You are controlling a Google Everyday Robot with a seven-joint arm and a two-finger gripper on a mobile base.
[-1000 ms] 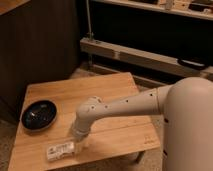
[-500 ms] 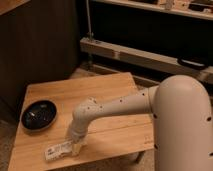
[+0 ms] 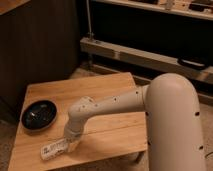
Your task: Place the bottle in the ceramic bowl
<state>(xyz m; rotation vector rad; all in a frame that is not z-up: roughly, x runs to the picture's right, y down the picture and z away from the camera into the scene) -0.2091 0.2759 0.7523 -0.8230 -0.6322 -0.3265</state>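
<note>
The small white bottle [image 3: 53, 149] lies on its side near the front left edge of the wooden table [image 3: 110, 95]. The glossy black ceramic bowl [image 3: 38, 114] sits on the table's left side, behind the bottle, and holds nothing but faint speckles. My gripper [image 3: 67, 144] is down at the bottle's right end, at the tip of my white arm [image 3: 107, 107], which reaches in from the right. The wrist hides the fingers.
The table's front edge runs just below the bottle. A dark wooden wall stands behind the table at left. A metal shelf rail [image 3: 150, 57] runs across the back right. The arm's big white shoulder [image 3: 175, 120] fills the right foreground.
My arm has swung lower and toward the front left, bringing the gripper down onto the bottle's right end. The bottle has shifted slightly left, and the bowl has stayed in place.
</note>
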